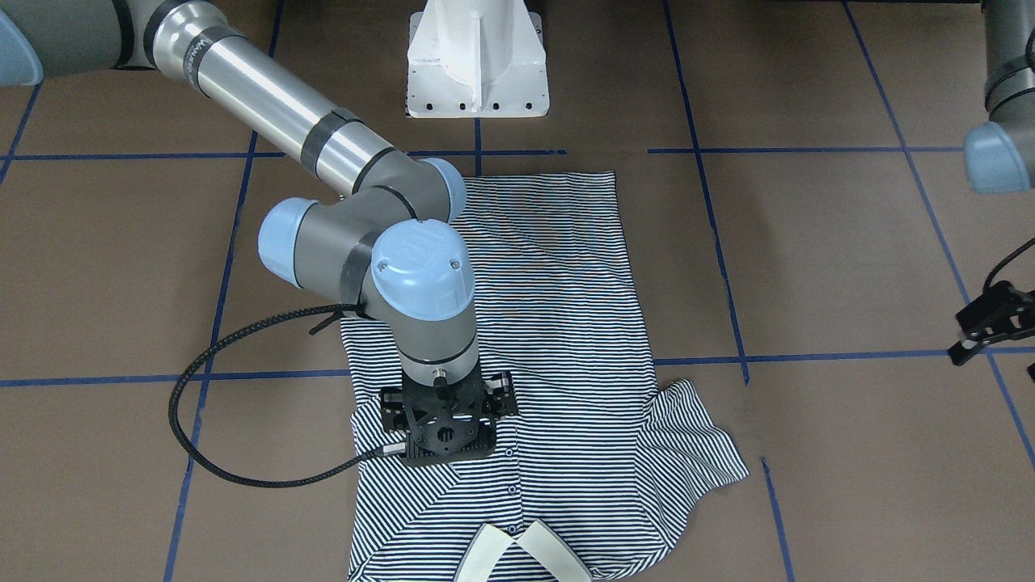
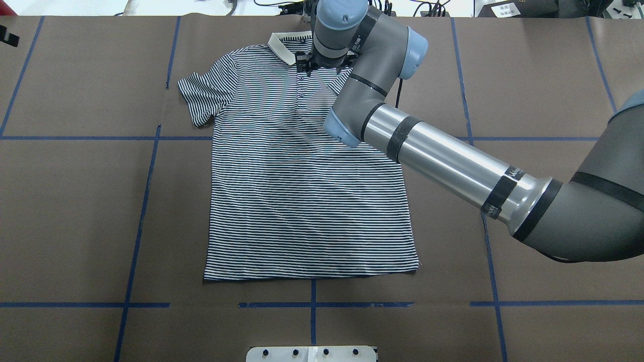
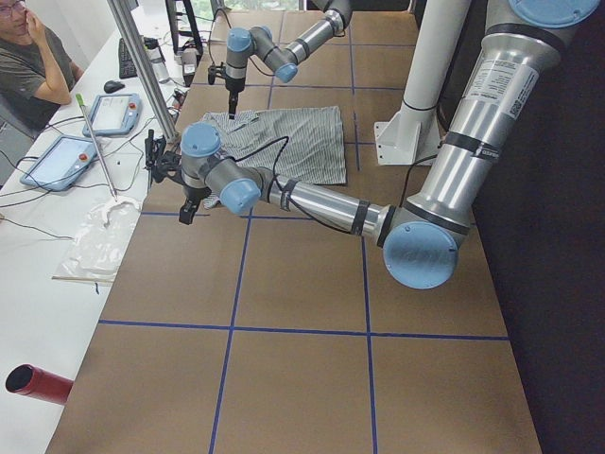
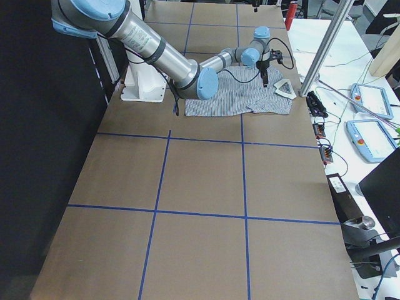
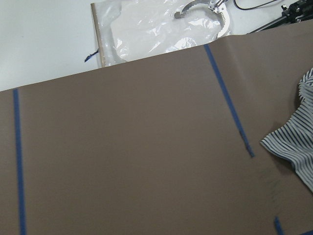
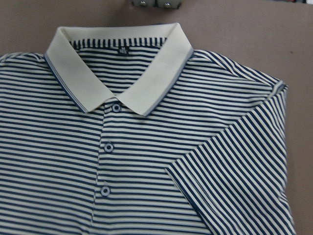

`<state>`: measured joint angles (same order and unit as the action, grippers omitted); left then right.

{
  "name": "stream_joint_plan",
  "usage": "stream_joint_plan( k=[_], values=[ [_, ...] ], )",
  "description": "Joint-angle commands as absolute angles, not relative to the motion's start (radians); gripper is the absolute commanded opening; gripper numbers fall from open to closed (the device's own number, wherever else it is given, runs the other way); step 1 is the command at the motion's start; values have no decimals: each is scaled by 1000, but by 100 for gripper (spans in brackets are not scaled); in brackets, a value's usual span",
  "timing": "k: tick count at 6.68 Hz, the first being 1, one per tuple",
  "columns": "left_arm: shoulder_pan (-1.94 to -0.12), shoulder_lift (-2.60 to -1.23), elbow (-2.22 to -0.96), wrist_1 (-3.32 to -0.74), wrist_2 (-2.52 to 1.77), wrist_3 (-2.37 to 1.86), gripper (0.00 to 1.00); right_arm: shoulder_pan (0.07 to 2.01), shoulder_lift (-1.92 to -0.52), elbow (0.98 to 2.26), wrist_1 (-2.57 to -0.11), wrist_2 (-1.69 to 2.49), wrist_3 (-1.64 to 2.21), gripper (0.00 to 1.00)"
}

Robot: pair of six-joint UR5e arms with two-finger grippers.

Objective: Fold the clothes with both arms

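Status: shirt (image 2: 302, 191) flat on desk (image 2: 75, 211), front up. One sleeve (image 6: 234, 166) lies folded over the chest; other sleeve (image 1: 695, 444) still spread. The right arm (image 1: 420, 275) hangs over the placket, its fingers hidden under the wrist: cannot tell their state. The left fingers (image 1: 990, 311) are off the cloth and open. Next, probably: left side takes the spread sleeve and folds it inward.

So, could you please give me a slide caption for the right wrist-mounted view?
Close-up of striped polo shirt: white collar, three buttons, one sleeve folded onto the chest.
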<state>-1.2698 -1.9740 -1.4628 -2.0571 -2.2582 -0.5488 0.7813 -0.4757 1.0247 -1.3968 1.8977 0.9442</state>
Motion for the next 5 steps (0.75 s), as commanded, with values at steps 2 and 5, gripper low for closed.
stream_joint_plan(
  k=[2,5],
  values=[
    [-1033,-2138,-1318,-2136,-1938,-1008,100,877,-774,1474,-1644,2026,899,100],
    [-926,-2167,-1241,-2149,-1716,-1176,100,914,-910,1644,-1634,2039,766,100]
  ],
)
